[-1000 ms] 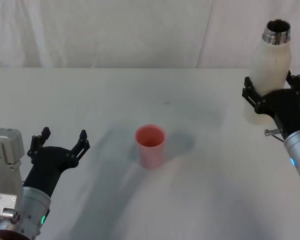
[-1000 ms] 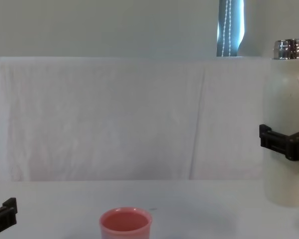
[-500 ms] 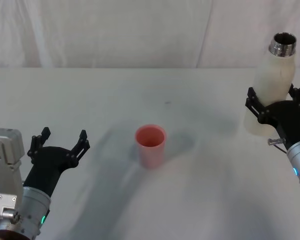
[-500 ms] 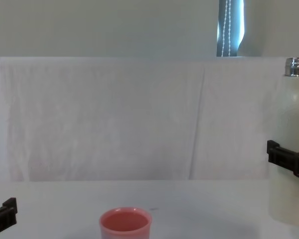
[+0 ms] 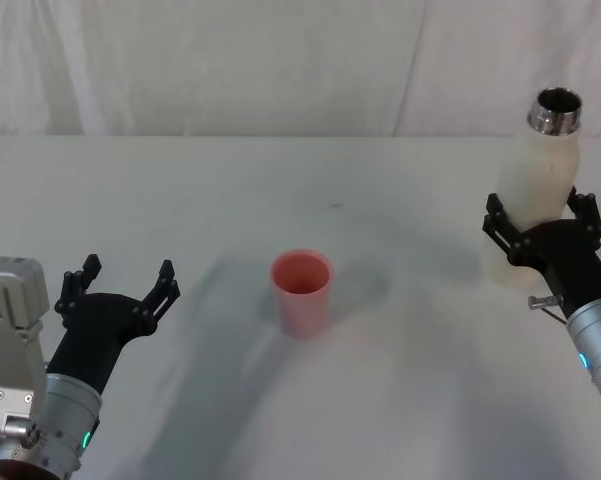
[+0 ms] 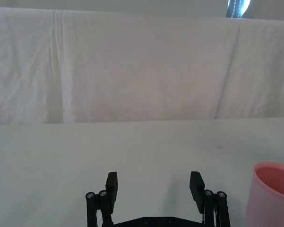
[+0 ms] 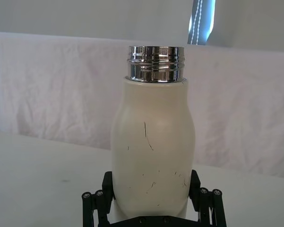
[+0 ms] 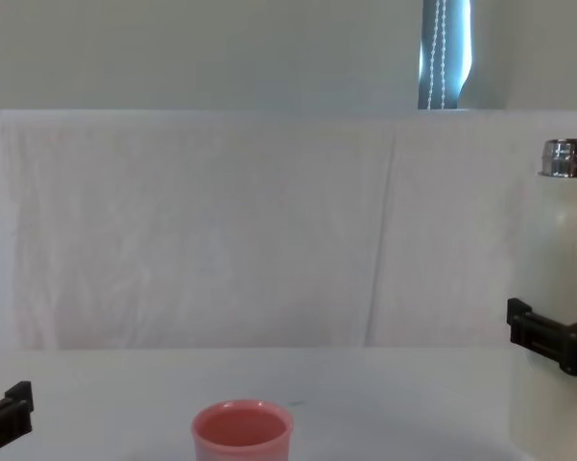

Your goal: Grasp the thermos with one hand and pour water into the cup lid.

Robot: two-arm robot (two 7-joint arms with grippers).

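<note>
Thermos [image 5: 540, 190] was held upright at the bench's [image 5: 200, 200] right side, clamped in the right gripper [image 5: 536, 226]. It should be carried above the cup lid [image 5: 302, 291] at mid-bench and tilted slowly. The left gripper [image 5: 120, 292] was parked, spread apart.

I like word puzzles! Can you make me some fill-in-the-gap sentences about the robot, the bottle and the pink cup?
1. The right gripper is shut on the ____.
2. The thermos has no cap on its shiny ____ neck.
3. The cup lid on the table is coloured ____.
4. The left gripper near the table's edge is ____ and holds nothing.

Missing words: thermos; steel; pink; open
</note>
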